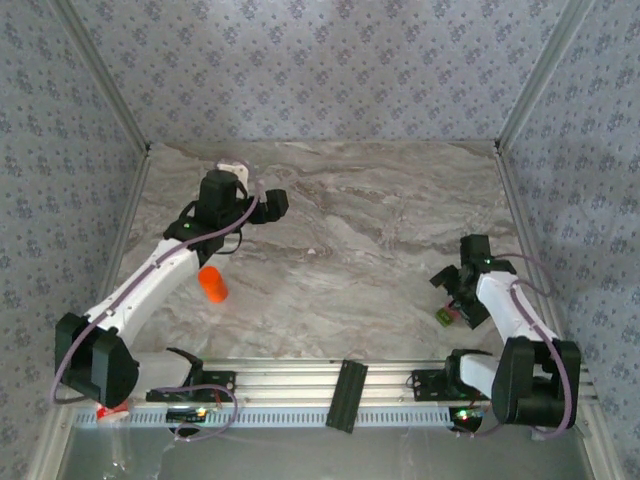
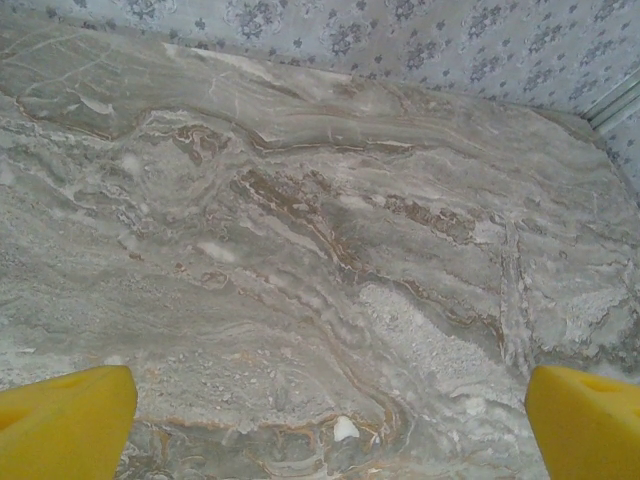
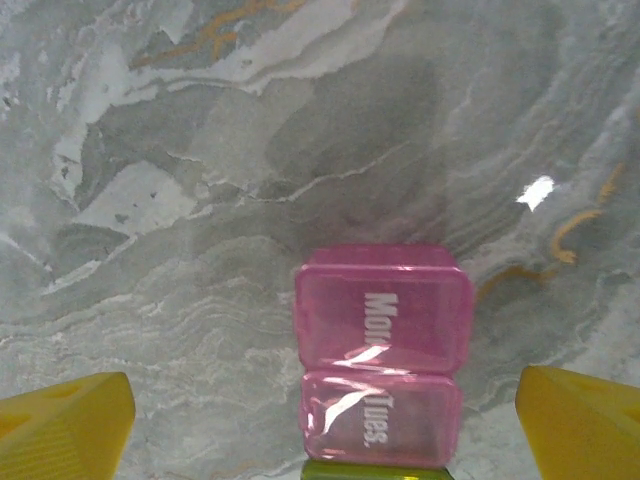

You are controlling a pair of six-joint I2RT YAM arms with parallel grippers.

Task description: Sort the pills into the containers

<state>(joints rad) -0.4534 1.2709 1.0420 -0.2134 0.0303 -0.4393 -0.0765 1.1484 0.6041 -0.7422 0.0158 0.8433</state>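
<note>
Starting at the near edge: aluminium rail [image 1: 300, 375] carries both arm bases, with a black bracket [image 1: 348, 393] lying across it about mid-span.

Right side, just past the rail: the containers [image 3: 380, 360] sit on the marble table [image 1: 380, 230], close to the right arm. The right wrist cam shows two joined pink compartments printed "Mon." and "Tues.". An olive-green section butts against the Tues. end at the frame's near edge. The right gripper [image 3: 320, 430] hovers over them, released. Its yellow fingertips [image 3: 65, 425] are spread wide, one on each side of the containers, touching neither.

Mid-table, left side: the orange bottle [image 1: 212, 285] is just beside the left arm's white link, well apart from the containers. Can't tell if it's upright or lying down.

Farther out: the left gripper [image 2: 320, 420] is over the far-left part of the table, also released, with its yellow tips at opposite frame corners and marble between them. A small white speck [image 2: 345, 428] lies on the marble in that gap. It could be a pill but is too small to tell.

Far end: patterned walls [image 1: 320, 70] close off the table.
</note>
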